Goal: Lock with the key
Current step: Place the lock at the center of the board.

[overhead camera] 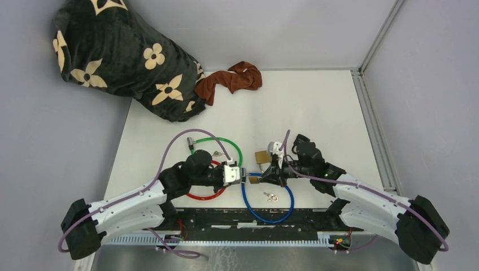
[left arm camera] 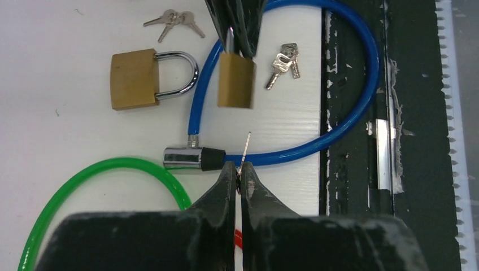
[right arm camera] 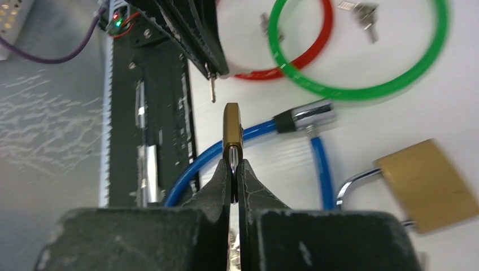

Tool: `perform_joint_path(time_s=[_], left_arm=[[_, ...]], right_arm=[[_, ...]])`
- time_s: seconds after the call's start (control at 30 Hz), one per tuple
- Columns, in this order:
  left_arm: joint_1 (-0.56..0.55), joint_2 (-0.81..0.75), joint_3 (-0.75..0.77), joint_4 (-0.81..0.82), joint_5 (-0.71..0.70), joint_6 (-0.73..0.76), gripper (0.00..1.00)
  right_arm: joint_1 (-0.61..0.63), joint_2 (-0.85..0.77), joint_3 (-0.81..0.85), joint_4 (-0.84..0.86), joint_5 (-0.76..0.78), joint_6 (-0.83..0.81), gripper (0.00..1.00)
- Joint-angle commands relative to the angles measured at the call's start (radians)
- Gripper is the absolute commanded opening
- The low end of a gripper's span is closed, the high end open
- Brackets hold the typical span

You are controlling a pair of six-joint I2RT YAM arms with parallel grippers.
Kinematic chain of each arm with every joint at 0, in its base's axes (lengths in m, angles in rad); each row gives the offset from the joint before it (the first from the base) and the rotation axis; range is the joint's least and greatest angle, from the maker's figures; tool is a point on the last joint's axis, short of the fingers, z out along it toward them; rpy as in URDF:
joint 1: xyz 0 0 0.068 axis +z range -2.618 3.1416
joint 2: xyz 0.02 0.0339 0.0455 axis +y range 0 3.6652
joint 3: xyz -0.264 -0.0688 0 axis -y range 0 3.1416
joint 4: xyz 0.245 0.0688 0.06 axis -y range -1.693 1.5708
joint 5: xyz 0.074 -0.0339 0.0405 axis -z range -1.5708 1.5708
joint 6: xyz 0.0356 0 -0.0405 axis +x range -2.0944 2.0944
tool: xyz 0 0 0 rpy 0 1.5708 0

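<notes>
My left gripper (left arm camera: 239,169) is shut on a thin silver key (left arm camera: 245,148), whose blade sticks out past the fingertips. The blade points toward a small brass padlock (left arm camera: 236,80) a short way ahead. My right gripper (right arm camera: 232,164) is shut on that padlock's shackle, and the brass body (right arm camera: 231,124) juts out edge-on toward the key (right arm camera: 213,89). A small gap separates key and padlock. From above, both grippers meet at the table's near middle, left (overhead camera: 237,174) and right (overhead camera: 265,175), with the padlock (overhead camera: 254,180) between them.
A larger brass padlock (left arm camera: 134,78) lies on the table, with loose key bunches nearby (left arm camera: 172,20) (left arm camera: 283,61). A blue cable lock (left arm camera: 370,73), a green one (left arm camera: 113,165) and a red one (overhead camera: 203,196) lie below the grippers. A dark flowered blanket (overhead camera: 113,51) and brown cloth (overhead camera: 231,79) sit at the back.
</notes>
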Motion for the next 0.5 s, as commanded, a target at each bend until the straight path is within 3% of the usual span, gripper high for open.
perform_joint_path(time_s=[0.0,0.07,0.17,0.27,0.47], left_arm=[[-0.048,0.034,0.019,0.11,-0.061,0.088,0.02],[-0.045,0.072,0.012,0.24,-0.209,0.107,0.02],[-0.016,0.229,0.012,0.531,-0.544,0.131,0.02],[0.096,0.39,0.05,0.714,-0.489,0.19,0.02],[0.137,0.668,0.132,0.815,-0.317,0.349,0.02]], right_arm=[[0.054,0.092,-0.009,0.063,0.057,0.182,0.0],[0.034,0.112,0.024,0.076,0.137,0.206,0.0],[-0.088,0.166,0.088,0.125,0.211,0.237,0.0],[-0.18,0.297,0.145,0.241,0.227,0.264,0.0],[-0.218,0.643,0.309,0.34,0.197,0.332,0.0]])
